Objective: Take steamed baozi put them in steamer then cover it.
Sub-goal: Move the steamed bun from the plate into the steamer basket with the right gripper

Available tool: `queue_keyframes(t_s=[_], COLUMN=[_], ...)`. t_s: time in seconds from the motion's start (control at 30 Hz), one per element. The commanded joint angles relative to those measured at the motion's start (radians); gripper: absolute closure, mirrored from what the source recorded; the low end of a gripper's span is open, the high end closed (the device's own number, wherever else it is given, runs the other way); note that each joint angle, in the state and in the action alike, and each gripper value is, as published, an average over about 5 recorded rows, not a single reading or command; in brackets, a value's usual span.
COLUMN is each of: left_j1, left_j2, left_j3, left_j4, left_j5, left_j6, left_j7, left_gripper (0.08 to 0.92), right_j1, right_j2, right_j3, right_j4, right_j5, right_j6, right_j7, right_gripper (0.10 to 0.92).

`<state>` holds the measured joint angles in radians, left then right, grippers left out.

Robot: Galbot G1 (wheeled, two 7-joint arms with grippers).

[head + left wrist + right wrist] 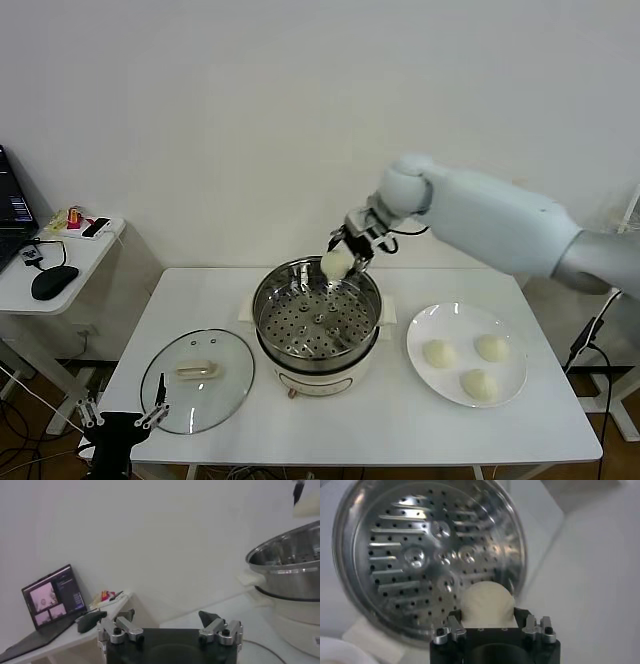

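Note:
The steamer (300, 325) stands mid-table, a shiny pot with a perforated tray (415, 555) on a white base. Just above its far rim my right gripper (347, 252) is shut on one cream-white baozi (336, 263), which fills the gap between the fingers (487, 605). Three more baozi (439, 352) lie on the white plate (420, 325) to the right. The glass cover (197, 378) with its beige handle lies flat left of the pot. My left gripper (125, 420) waits open and empty off the table's front left corner (167, 617).
A side table at the left carries a laptop (52, 600), a black mouse (54, 282) and small items. A white wall runs close behind the table. A cable hangs at the far right.

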<state>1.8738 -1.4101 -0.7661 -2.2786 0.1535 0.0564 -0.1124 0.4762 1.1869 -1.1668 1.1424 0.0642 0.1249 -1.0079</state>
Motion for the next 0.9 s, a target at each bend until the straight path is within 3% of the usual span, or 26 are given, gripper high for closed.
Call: queue_keyframes(t_s=[0.03, 0.23, 0.9], left_j1=[0.002, 0.012, -0.001], left_j2=[-0.002, -0.009, -0.006], left_j3=[-0.010, -0.016, -0.027], left_j4=[-0.006, -0.012, -0.003], left_j5=[-0.001, 0.000, -0.001], left_j6=[-0.001, -0.001, -0.001], left_j7=[0.001, 0.000, 0.001], left_gripper=[0.177, 0.177, 0.177], right_j1=[-0.041, -0.086, -0.112], right_j2=[0.126, 0.163, 0.244], right_j3=[-0.047, -0.015, 0.010], right_j4=[-0.124, -0.206, -0.334], right_j5=[-0.213, -0.306, -0.335], right_j6=[0.193, 0.258, 0.352], right_j7=[0.031, 0.069, 0.122], right_gripper=[0.372, 0.372, 0.336])
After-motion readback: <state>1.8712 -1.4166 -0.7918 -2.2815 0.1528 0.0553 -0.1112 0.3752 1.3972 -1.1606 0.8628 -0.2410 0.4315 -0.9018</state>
